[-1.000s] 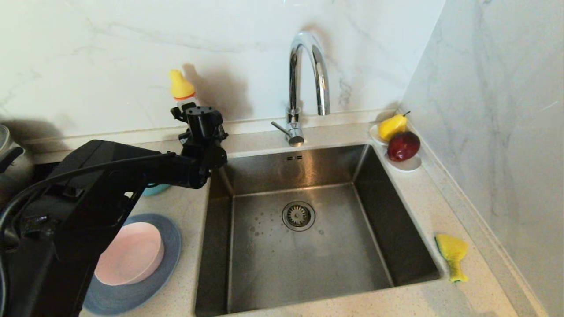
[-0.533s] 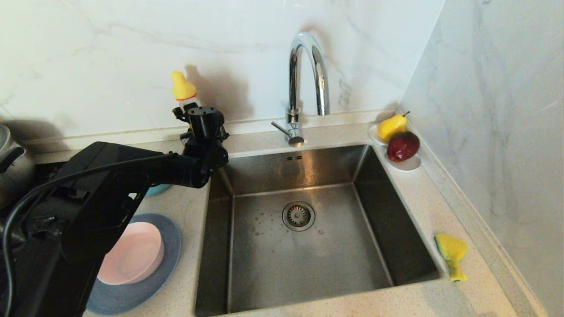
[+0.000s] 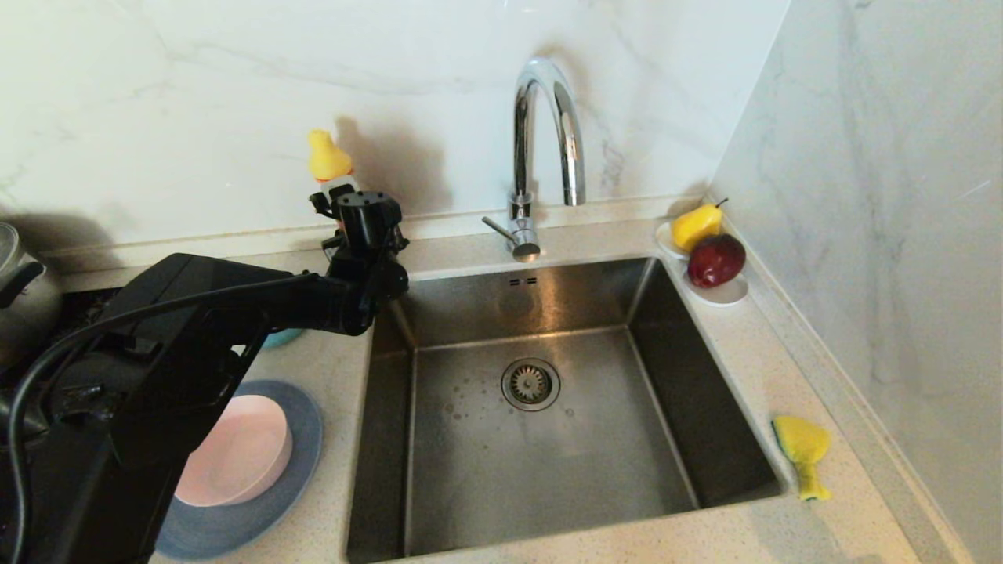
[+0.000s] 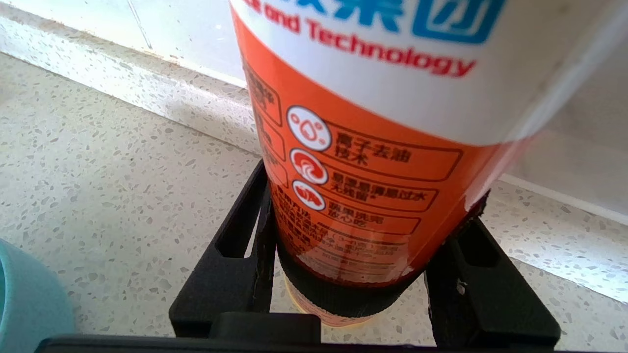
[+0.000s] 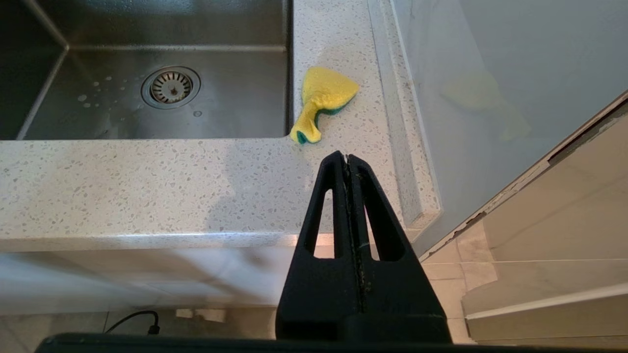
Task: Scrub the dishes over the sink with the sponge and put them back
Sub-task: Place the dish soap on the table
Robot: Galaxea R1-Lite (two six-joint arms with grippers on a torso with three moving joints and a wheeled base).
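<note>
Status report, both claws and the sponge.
Left claw clamped on soap bottle behind sink. Right claw shut, parked off counter. Sponge untouched, right of sink. Nothing blocking.

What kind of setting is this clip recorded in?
Most likely a home kitchen: a steel sink with a curved tap set in a speckled stone counter, a detergent bottle, stacked dishes and a scrubbing sponge.

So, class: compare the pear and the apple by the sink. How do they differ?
The pear is yellow, the apple dark red. The pear tapers to a stem, the apple is round. The pear lies nearer the back wall, the apple in front of it. Each rests on its own white saucer.
</note>
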